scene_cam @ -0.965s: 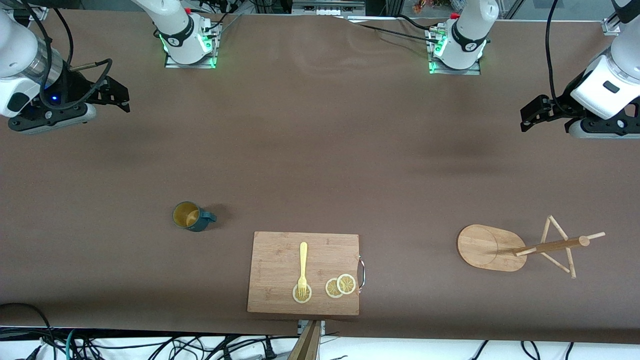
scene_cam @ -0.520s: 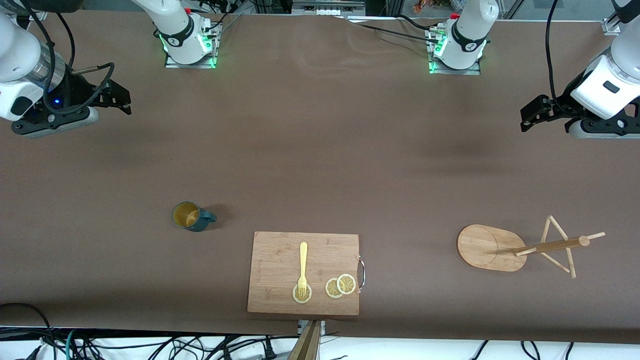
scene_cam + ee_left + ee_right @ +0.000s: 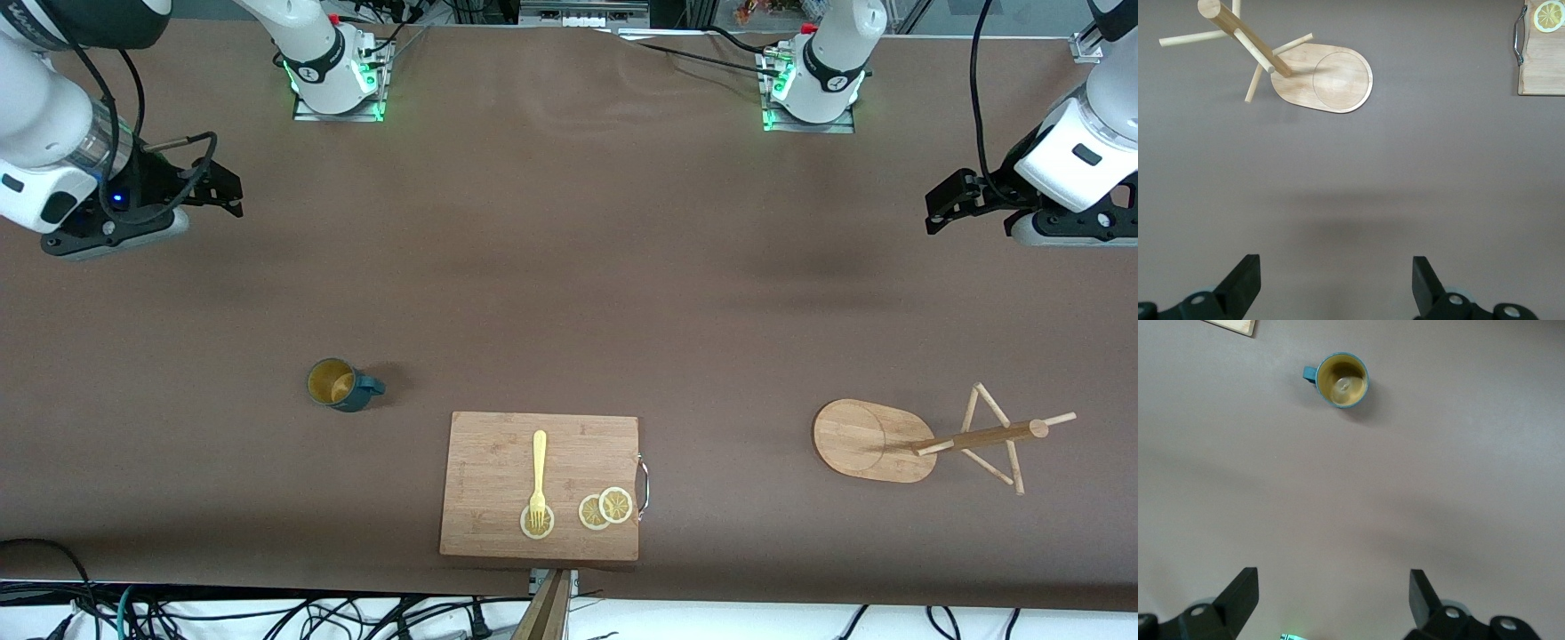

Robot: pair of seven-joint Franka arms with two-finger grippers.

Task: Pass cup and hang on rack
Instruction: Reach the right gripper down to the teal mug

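Note:
The dark teal cup (image 3: pixel 340 385) with a mustard-yellow inside stands upright on the brown table, handle toward the cutting board; the right wrist view shows it too (image 3: pixel 1341 381). The bamboo rack (image 3: pixel 925 439) stands toward the left arm's end of the table and shows in the left wrist view (image 3: pixel 1311 75). My right gripper (image 3: pixel 218 184) is open and empty, up over the table's end, well away from the cup. My left gripper (image 3: pixel 949 203) is open and empty, over the table's other end, apart from the rack.
A rectangular wooden cutting board (image 3: pixel 498 462) lies near the front edge between cup and rack, with a yellow fork (image 3: pixel 538 476) and lemon slices (image 3: pixel 605 508) on it. Its metal handle (image 3: pixel 644 484) faces the rack. Both arm bases stand at the table's back edge.
My right gripper has moved a little inward over the table and lower in the front view, toward the cup. The left arm, cup and rack have not moved.

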